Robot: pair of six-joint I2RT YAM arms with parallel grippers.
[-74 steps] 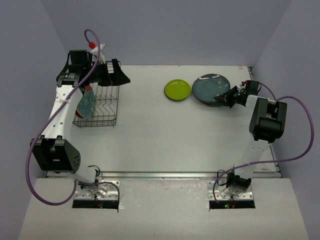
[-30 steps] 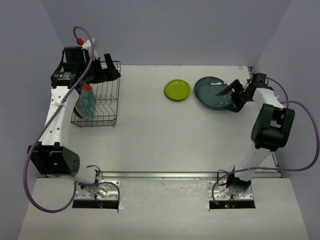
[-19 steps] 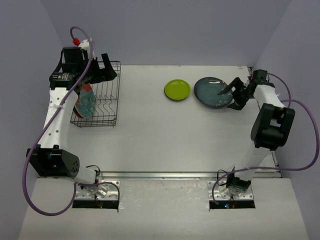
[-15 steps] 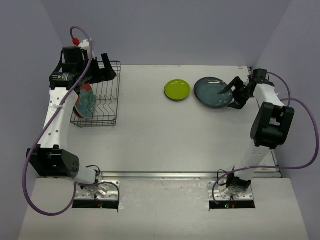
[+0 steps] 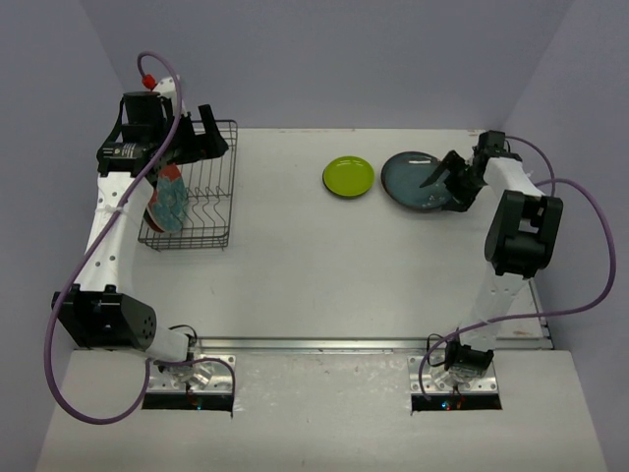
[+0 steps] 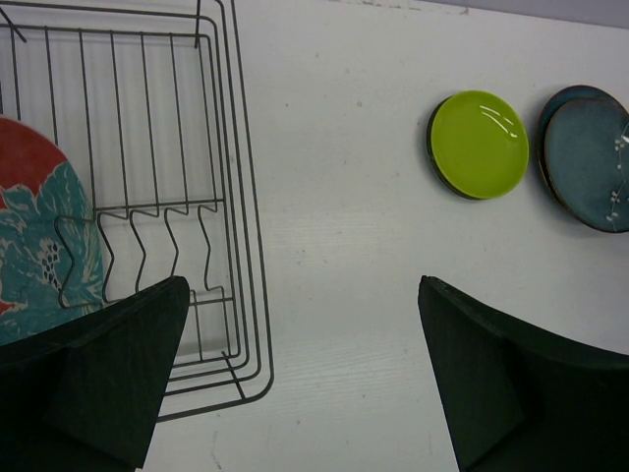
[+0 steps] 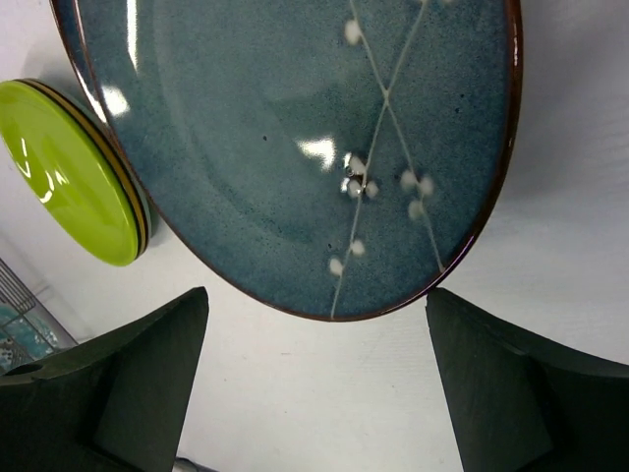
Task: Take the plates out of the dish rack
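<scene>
The black wire dish rack [image 5: 197,206] stands at the far left, with one red plate with a teal flower [image 5: 168,200] upright in its left end. The same plate [image 6: 39,236] and rack [image 6: 147,147] show in the left wrist view. My left gripper [image 5: 214,138] hangs open and empty over the rack's far edge [image 6: 303,324]. A lime-green plate [image 5: 348,177] and a bluish-teal plate [image 5: 411,181] lie flat on the table, each on top of another plate. My right gripper [image 5: 445,181] is open just above the teal plate's [image 7: 295,128] right rim, holding nothing [image 7: 316,324].
The lime-green plate [image 7: 69,177] lies just left of the teal one. Purple cables loop off both arms. Grey walls enclose the white table [image 5: 314,265] on three sides. Bare table surface lies between the rack and the plates.
The teal plate has settled flat onto the one beneath it. My right gripper has let it go and drawn slightly up and back. The left gripper has pulled back to the rack's far edge.
</scene>
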